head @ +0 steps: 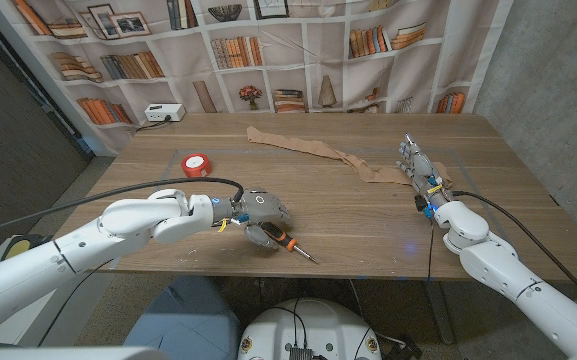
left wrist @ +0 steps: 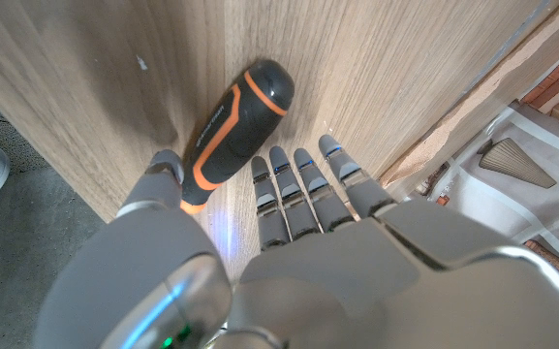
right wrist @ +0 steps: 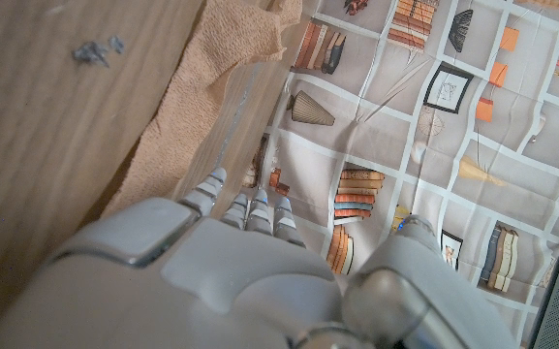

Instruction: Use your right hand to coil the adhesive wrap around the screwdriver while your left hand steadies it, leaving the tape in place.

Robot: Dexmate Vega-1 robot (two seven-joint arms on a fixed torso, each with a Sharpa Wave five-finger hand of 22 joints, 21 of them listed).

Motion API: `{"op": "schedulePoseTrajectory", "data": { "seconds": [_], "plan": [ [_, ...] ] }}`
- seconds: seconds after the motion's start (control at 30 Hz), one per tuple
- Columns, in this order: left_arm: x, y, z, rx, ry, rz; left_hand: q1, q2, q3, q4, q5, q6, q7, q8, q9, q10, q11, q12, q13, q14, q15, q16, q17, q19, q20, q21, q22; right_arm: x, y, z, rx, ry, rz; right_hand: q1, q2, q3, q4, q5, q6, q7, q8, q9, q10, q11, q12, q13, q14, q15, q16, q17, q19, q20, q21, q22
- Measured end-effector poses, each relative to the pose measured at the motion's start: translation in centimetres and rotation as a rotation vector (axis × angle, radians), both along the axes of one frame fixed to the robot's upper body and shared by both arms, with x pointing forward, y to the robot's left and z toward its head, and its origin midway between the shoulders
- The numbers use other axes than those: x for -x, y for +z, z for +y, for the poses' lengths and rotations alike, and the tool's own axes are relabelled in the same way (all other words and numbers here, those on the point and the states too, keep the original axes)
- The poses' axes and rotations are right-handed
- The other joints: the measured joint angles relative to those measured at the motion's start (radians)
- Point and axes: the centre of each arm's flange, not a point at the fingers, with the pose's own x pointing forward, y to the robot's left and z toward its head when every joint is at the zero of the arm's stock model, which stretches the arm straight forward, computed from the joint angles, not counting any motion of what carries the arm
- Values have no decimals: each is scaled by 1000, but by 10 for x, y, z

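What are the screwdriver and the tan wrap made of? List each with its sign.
Screwdriver: handle looks like moulded black plastic or rubber with orange inserts, matte with a soft sheen in the left wrist view; shaft seems to be bare metal, thin and grey.
Tan wrap: looks like soft woven or elastic fabric, matte, lying crumpled and creased on the wooden table.

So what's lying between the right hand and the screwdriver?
In the head view, only bare wooden table lies between the right hand and the screwdriver; the tan wrap stretches off behind.

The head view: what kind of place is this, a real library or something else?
Probably a lab or test room, not a library: the bookshelves are printed on a hanging backdrop, beside a bare concrete wall, with a wooden table as workbench.
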Motion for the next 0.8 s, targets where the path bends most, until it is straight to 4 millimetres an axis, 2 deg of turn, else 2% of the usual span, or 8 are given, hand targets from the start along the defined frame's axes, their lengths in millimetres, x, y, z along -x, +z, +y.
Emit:
{"op": "schedulePoseTrajectory", "data": {
  "seconds": [0.07,0.3,0.47,0.6,0.7,0.8],
  "plan": [
    [0,0,0,-2,0,0,0,0,0,0,0,0,0,0,0,0,0,0,1,0,0,0,0,0,0,0,0,0,0,0,0,0,0,0,0,0,0,0,1,-1,0,0,0,0,0,0,-3,-3,0,0,0,0,0,0],
    [-2,0,0,-9,5,8,17,-9,4,4,-9,9,-2,0,0,4,-4,0,1,2,1,0,0,57,32,15,0,0,0,0,-3,0,0,0,0,-6,-6,0,-2,-5,0,0,0,0,0,0,-3,-3,0,0,0,0,0,0],
    [-3,-1,0,-10,7,12,25,-6,5,3,-12,21,-4,0,0,16,-9,0,1,19,-3,0,0,85,28,24,0,0,0,0,-6,0,0,0,0,-6,-6,0,-2,-5,0,0,0,0,0,0,-3,-3,0,0,0,0,0,0],
    [-3,-2,0,-12,6,15,27,-8,10,7,-16,36,-14,0,4,30,-14,0,6,39,-12,0,0,152,23,45,1,-1,0,0,-8,-1,0,4,4,-6,-6,0,-2,-5,0,0,0,0,0,0,-3,-3,0,0,0,0,0,0],
    [-3,-2,0,-13,6,17,36,-9,15,12,-20,50,-21,0,5,44,-22,0,6,55,-21,0,3,227,24,72,5,-1,0,0,-8,-1,0,4,4,-6,-6,0,-2,-5,0,0,0,0,0,0,-3,-3,0,0,0,0,0,0],
    [-3,-3,0,-15,6,16,40,-7,15,12,-23,67,-28,0,5,57,-23,0,6,73,-28,3,3,244,25,75,5,-1,0,0,-10,-2,-1,4,4,-6,-6,0,-2,-5,0,0,0,0,0,0,-3,-3,0,0,0,0,0,0]
  ]
}}
